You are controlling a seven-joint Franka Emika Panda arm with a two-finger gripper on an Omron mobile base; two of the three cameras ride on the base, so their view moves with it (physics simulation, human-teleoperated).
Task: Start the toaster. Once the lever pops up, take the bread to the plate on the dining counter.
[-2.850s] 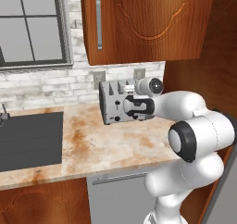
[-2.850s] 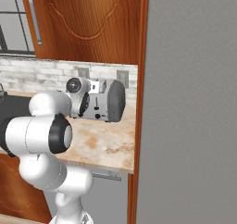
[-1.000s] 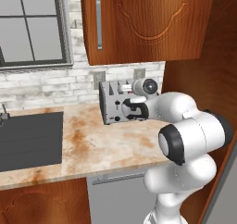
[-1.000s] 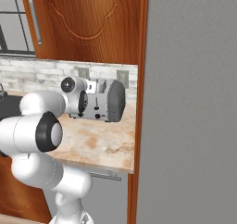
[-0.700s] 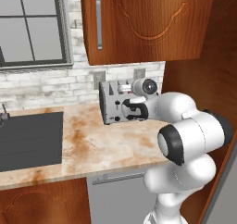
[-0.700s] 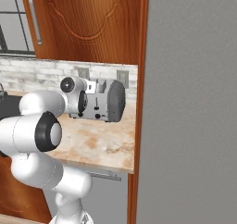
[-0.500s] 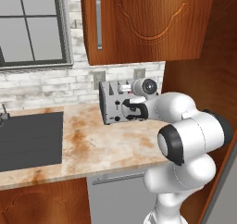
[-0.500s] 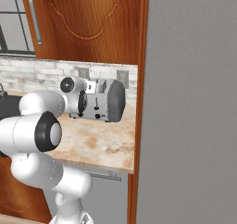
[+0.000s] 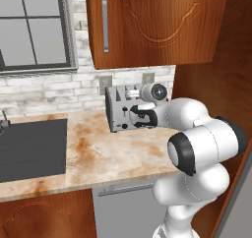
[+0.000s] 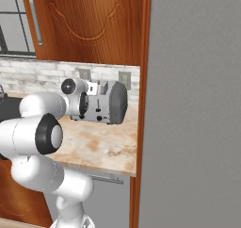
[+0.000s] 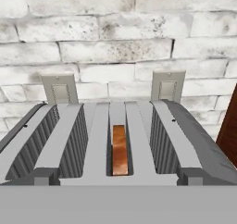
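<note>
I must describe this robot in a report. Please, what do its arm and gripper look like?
The arm is glossy white, built from rounded, bulbous segments with dark grey to black rings at the joints. A round camera-like cap sits at the wrist. The gripper end is white with black parts. No cables or markings are visible.

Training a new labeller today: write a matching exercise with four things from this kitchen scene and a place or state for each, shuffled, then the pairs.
1. toaster
2. bread
3. sink
4. wall outlets

A. sunk in a middle slot
B. set into the worktop left of the toaster
C. on the brick wall behind the toaster
D. on the marbled worktop by the wall

Pairs: 1-D, 2-A, 3-B, 4-C
</note>
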